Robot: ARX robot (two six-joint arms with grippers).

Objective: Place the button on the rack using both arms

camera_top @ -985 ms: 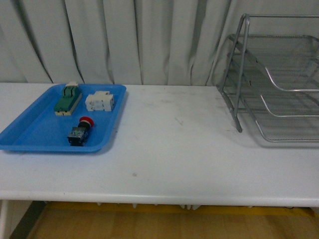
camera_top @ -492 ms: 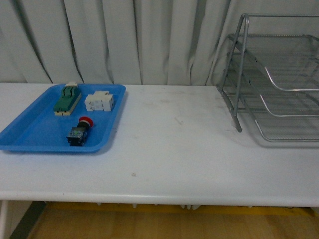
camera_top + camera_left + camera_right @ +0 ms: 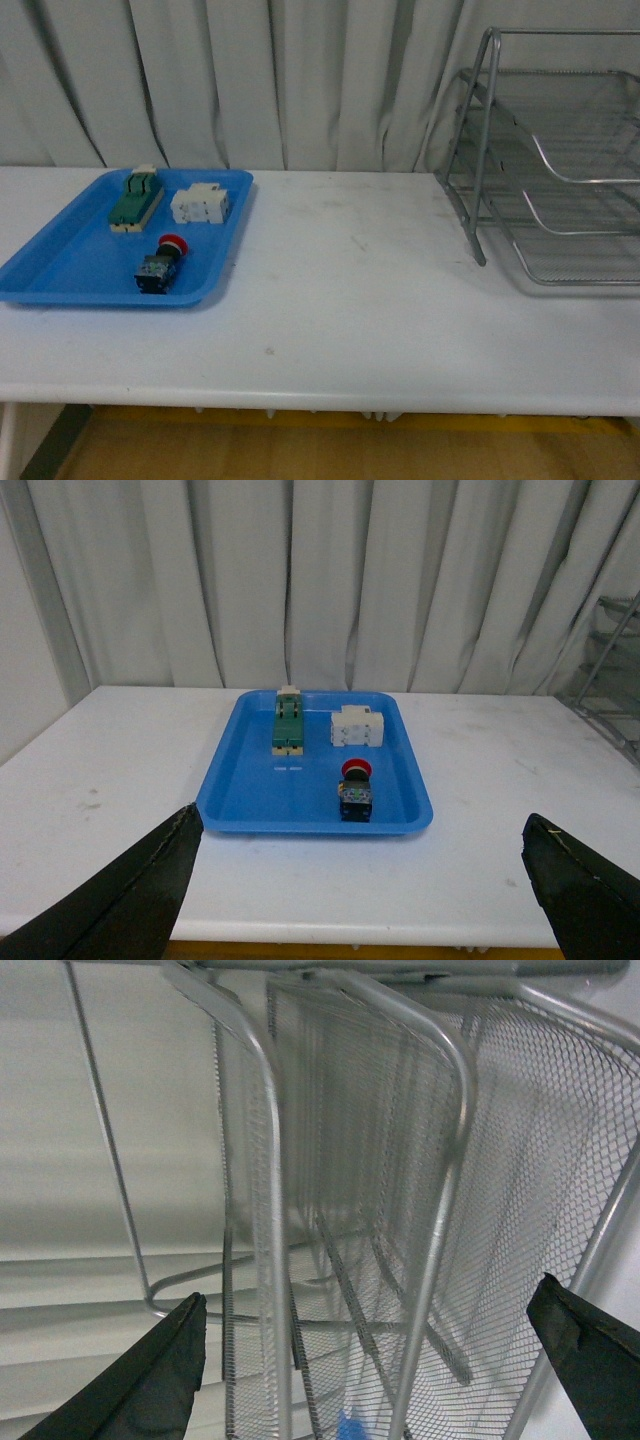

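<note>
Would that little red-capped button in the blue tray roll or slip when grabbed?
Probably rigid: the button looks like hard plastic and metal. Its blocky body should resist rolling, though the rounded red cap might slip if gripped there.

Seen of the left gripper: just two matte black fingers, wedge-shaped, broad at the base and tapering to a blunt tip, with a thin pale line along the inner edge. Much the same on the right gripper: two plain dark tapered fingers, smooth and unmarked.
</note>
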